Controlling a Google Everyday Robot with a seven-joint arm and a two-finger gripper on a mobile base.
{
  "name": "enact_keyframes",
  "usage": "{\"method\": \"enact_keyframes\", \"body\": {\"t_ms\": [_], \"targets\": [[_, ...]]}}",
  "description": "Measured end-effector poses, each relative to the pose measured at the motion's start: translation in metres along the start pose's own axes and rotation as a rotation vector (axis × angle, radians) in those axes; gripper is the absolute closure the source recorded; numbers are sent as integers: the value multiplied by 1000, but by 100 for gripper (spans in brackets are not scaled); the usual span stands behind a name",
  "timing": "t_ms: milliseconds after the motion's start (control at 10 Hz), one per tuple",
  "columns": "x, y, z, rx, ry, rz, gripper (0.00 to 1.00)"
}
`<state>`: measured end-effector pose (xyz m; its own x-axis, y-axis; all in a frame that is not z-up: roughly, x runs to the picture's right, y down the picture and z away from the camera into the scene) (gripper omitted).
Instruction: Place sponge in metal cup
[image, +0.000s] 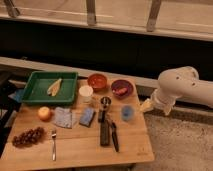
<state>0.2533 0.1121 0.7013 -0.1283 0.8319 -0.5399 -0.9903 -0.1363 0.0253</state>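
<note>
Beside the right edge of the table (75, 150), the tool (146, 105) hangs spread and empty, well apart from the sponge (87, 117).

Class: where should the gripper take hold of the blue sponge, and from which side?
Grip the sponge across its two long sides, coming from above: it is a thick block lying flat, with the cloth close beside it. The gripper hangs off the table's right edge.

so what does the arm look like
The arm is white: thick, smooth, rounded segments with a bulbous joint. The gripper at its end is a smaller cream-yellow piece, just off the table's right edge. No cables or markings show.
</note>
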Motion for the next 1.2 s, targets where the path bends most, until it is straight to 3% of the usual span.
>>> {"method": "enact_keyframes", "body": {"t_ms": [800,1000,1200], "targets": [[-6,8,0,9,-18,-32,23],[-15,38,0,-12,-31,-68,23],[-26,84,2,-50,-39,-107,23]]}}
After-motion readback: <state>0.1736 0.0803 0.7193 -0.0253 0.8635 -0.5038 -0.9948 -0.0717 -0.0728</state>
